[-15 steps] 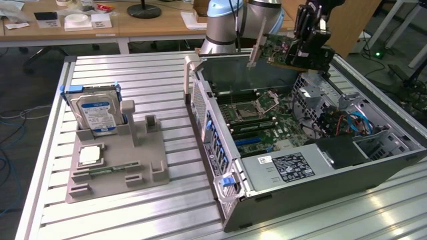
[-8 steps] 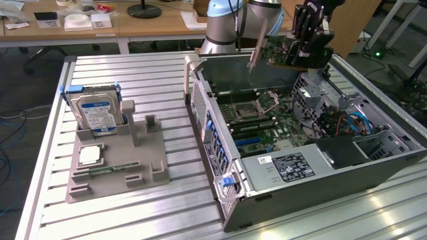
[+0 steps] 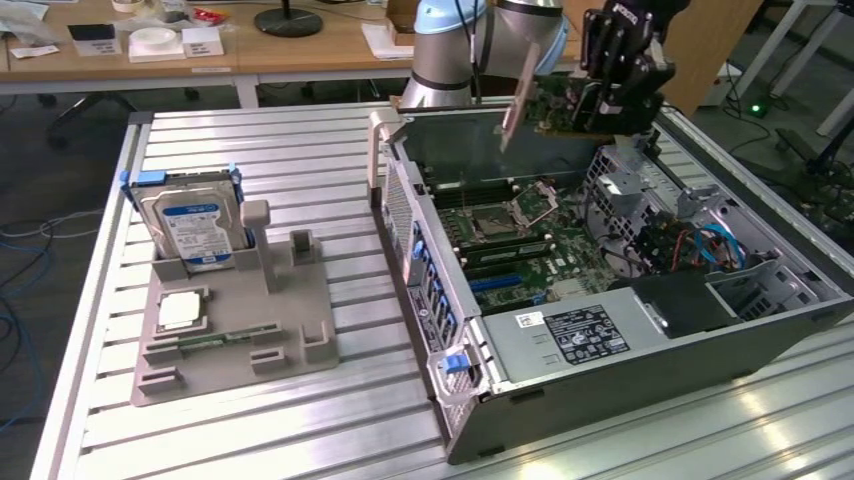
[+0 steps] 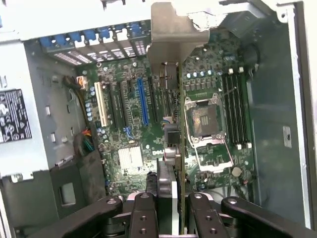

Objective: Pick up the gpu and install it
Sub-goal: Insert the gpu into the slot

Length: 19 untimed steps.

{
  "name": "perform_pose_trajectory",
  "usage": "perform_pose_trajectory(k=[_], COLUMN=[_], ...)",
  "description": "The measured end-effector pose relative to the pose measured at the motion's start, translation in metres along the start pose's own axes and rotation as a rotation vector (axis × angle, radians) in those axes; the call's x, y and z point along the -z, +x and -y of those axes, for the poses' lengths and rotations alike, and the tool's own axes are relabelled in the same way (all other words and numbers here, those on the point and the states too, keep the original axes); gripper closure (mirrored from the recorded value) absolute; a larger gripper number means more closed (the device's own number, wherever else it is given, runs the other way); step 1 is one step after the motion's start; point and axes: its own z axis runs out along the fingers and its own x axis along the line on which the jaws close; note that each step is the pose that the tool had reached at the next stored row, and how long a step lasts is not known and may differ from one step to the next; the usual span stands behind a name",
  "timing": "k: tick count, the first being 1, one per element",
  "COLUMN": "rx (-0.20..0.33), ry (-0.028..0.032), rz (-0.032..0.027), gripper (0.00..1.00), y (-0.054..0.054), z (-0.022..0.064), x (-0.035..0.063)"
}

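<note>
The gpu (image 3: pixel 550 103) hangs above the far end of the open computer case (image 3: pixel 601 360), its silver end bracket (image 3: pixel 515 98) pointing toward the exterior view's left. My gripper (image 3: pixel 617 88) is shut on it from above. In the wrist view I look down along the card's edge (image 4: pixel 174 163), with the bracket (image 4: pixel 173 34) at its far end and the fingers (image 4: pixel 143 213) pressed on both faces. Below it lies the green motherboard (image 4: pixel 129 124) with a blue slot (image 4: pixel 141 101) and a white slot (image 4: pixel 101 104). The card is held clear of the board, over the strip between the blue slot and the processor socket (image 4: pixel 205 119).
A grey holder fixture (image 3: pixel 240 330) on the slatted metal table (image 3: pixel 307 150) carries a silver hard drive (image 3: pixel 194 225), a processor chip (image 3: pixel 180 310) and a green memory stick (image 3: pixel 220 340). Inside the case are drive cages and blue cables (image 3: pixel 707 245). A wooden desk (image 3: pixel 267 50) stands behind.
</note>
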Motion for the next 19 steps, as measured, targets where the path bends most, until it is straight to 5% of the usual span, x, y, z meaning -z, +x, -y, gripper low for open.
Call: perform_pose_trajectory(k=[4, 6, 8, 18, 19], rx=[0.048, 0.055, 0.068, 0.107, 0.107], ry=[0.0049, 0.0238, 0.0347, 0.0348, 0.0391], rz=[0.0023, 0.0047, 0.0063, 0.007, 0.0072], gripper=[0.72, 0.72, 0.72, 0.72, 0.72], y=[0.0002, 0.0002, 0.0002, 0.0009, 0.0014], z=[-0.0002, 0.0, 0.0, -0.0001, -0.0035], x=[-0.001, -0.0013, -0.0021, -0.0076, -0.0075])
